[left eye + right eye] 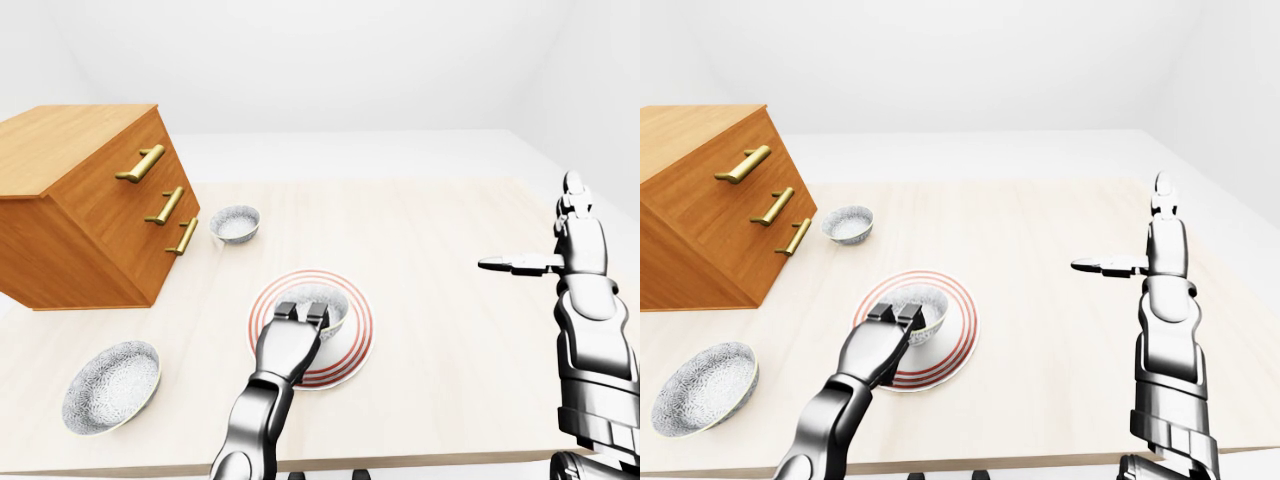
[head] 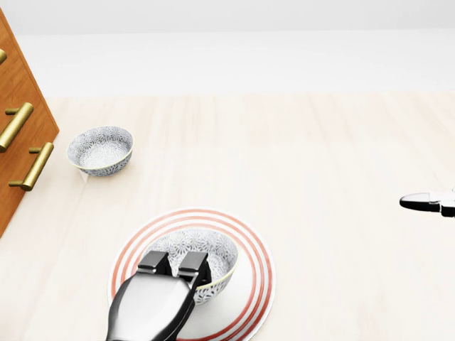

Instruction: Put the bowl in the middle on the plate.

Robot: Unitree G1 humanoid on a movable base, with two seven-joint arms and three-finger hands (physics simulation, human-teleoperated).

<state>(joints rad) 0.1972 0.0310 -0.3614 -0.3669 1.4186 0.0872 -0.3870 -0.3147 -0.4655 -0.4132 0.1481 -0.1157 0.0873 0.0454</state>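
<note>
The patterned grey-white bowl point(image 2: 204, 245) sits inside the red-ringed white plate point(image 2: 254, 278), low and left of middle in the head view. My left hand point(image 2: 174, 264) reaches in from the bottom edge and is shut on the bowl's near rim, two dark fingers hooked inside it. The thumb side is hidden under the hand. My right hand point(image 1: 512, 264) hovers far off at the right over bare tabletop, fingers stretched flat and open, holding nothing.
A second patterned bowl point(image 2: 101, 149) stands at upper left beside the wooden drawer chest point(image 1: 90, 215) with brass handles. A third bowl point(image 1: 110, 386) lies near the table's point(image 1: 430, 400) lower-left corner in the left-eye view.
</note>
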